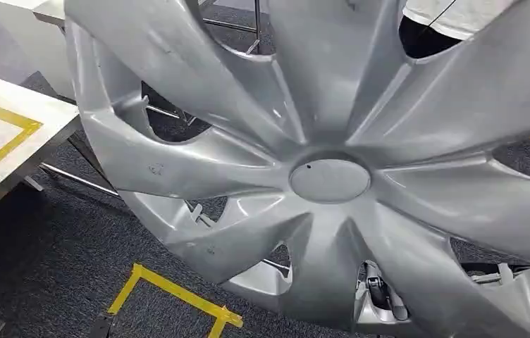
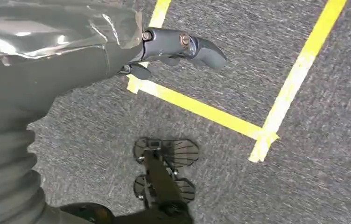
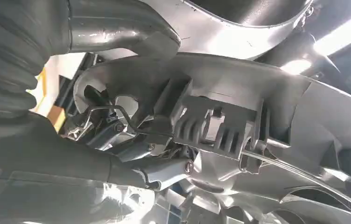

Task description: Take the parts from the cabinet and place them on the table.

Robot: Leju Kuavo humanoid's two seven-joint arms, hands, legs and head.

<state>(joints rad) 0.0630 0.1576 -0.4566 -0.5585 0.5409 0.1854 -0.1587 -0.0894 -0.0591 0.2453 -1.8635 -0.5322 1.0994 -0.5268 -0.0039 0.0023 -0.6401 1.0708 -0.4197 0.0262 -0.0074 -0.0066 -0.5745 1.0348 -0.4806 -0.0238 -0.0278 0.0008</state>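
A large silver hubcap [image 1: 329,176] with curved spokes is held up close in the head view, tilted toward the camera. My right hand [image 1: 380,292] shows through a low opening in its rim. In the right wrist view my right hand [image 3: 94,154] grips the hubcap's ribbed back [image 3: 239,93], thumb over the rim and fingers [image 3: 164,170] under a clip and wire ring. My left hand [image 2: 71,60] hangs over the carpet holding nothing, with a finger [image 2: 183,44] stretched out.
A white table [image 1: 8,134] marked with yellow tape stands at the left, with metal frame legs [image 1: 79,179] below it. Yellow tape lines [image 1: 170,289] mark the grey carpet. A person in a white top [image 1: 452,14] stands behind the hubcap at the upper right.
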